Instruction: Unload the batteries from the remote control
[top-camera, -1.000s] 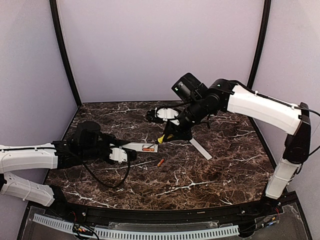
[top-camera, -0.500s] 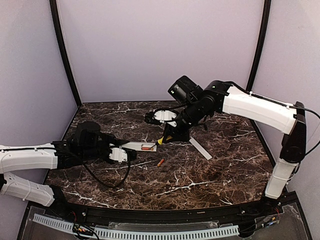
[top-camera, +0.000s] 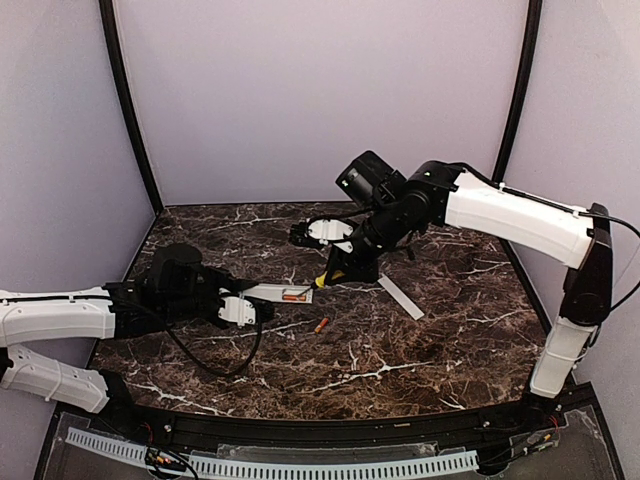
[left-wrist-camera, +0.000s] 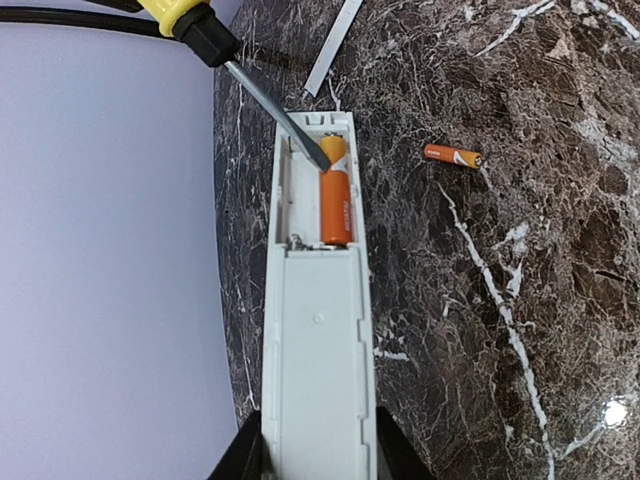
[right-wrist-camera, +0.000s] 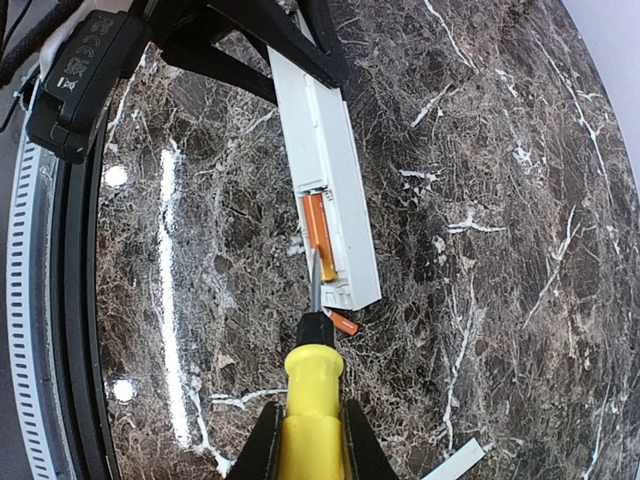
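My left gripper (top-camera: 262, 309) is shut on the white remote control (left-wrist-camera: 315, 300), holding it above the table with its open recess up; it also shows in the top view (top-camera: 283, 293) and right wrist view (right-wrist-camera: 325, 150). One orange battery (left-wrist-camera: 336, 200) lies in the recess (right-wrist-camera: 318, 235). A second battery (left-wrist-camera: 452, 155) lies loose on the marble beside the remote (top-camera: 321, 325) (right-wrist-camera: 343, 324). My right gripper (right-wrist-camera: 310, 440) is shut on a yellow-handled screwdriver (right-wrist-camera: 312, 395), whose metal tip (left-wrist-camera: 318, 155) touches the far end of the seated battery.
A thin flat white strip (top-camera: 401, 297) lies on the marble right of the remote, also at the left wrist view's top (left-wrist-camera: 335, 45). The enclosure's lilac walls stand at back and sides. The table's black front rail (right-wrist-camera: 75, 330) runs near the left arm.
My right arm has shifted slightly left and down, keeping the screwdriver tip in the remote's recess. The left gripper and remote have stayed still.
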